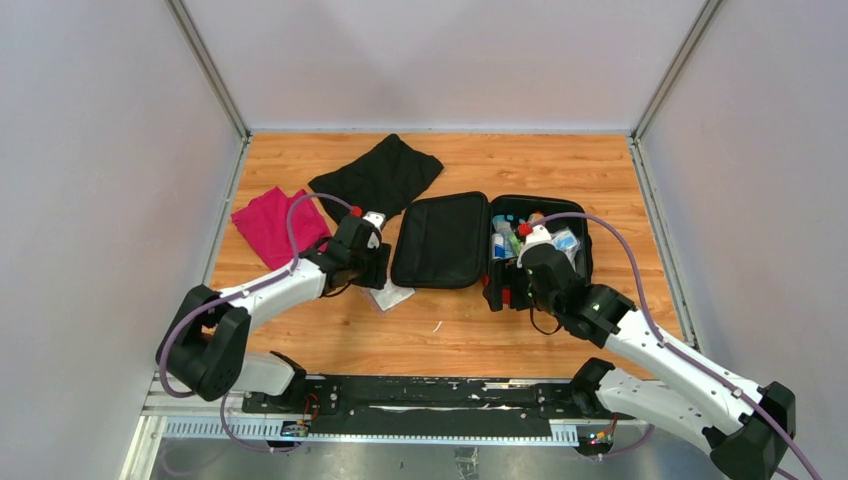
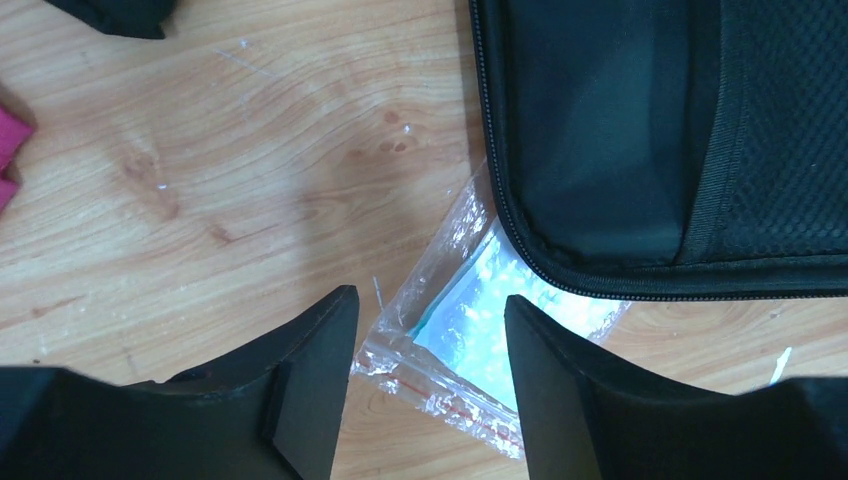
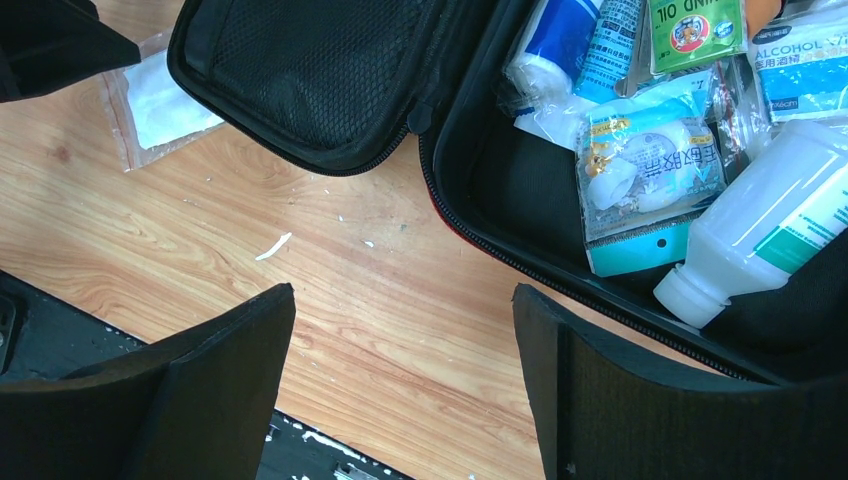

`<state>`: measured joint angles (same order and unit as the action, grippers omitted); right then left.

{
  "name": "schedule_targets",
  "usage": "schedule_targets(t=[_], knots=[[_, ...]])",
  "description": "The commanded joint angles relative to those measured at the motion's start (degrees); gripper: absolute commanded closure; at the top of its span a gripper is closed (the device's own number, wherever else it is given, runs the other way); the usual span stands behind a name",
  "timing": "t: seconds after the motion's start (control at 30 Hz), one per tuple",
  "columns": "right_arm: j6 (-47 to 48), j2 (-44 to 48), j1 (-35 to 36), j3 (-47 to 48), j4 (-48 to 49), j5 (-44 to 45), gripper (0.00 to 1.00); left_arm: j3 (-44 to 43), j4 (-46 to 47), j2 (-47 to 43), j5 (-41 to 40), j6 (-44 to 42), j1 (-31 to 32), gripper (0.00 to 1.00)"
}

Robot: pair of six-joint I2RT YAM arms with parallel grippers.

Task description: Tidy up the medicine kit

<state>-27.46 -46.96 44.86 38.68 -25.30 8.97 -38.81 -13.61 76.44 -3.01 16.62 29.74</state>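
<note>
One black medicine kit (image 1: 440,240) lies open mid tabletop (image 1: 500,160), its right half full of packs and a white bottle (image 3: 770,225). A clear zip bag (image 2: 470,340) lies at the lid's corner, one edge hidden under it. The left fingers (image 2: 310,400) stand apart over the bag, holding nothing. I think they must close on it next. The right fingers (image 3: 220,390) gape wide and empty by the kit's near edge

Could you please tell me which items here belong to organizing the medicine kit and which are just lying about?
For the job: kit; zip bag at its lid's corner; bottle and packets inside.
Lying about: black cloth; pink cloth.
</note>
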Motion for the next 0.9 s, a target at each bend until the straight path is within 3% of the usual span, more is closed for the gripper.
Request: schedule_targets(t=[0.0,0.33,0.57,0.73,0.87], knots=[[0.16,0.38,-0.62,-0.8,-0.54,-0.36,0.15,-2.14,-0.81,3.88,3.2,-3.58,-0.21,0.4],[0.4,0.66,-0.69,-1.36,-0.54,0.03,0.14,-4.2,-4.71,10.23,4.13,-2.05,0.57,0.53],[0.48,0.82,-0.65,-1.76,-0.54,0.47,0.14,-6.67,-11.04,14.18,-1.44,-0.1,4.75,0.76],[0.44,1.24,-0.62,-2.01,-0.54,0.69,0.14,-5.49,-13.0,11.37,-4.75,2.63,5.48,0.99],[0.44,1.63,-0.67,-1.95,-0.54,0.78,0.14,-5.0,-15.69,5.94,-5.82,4.65,5.46,1.0]])
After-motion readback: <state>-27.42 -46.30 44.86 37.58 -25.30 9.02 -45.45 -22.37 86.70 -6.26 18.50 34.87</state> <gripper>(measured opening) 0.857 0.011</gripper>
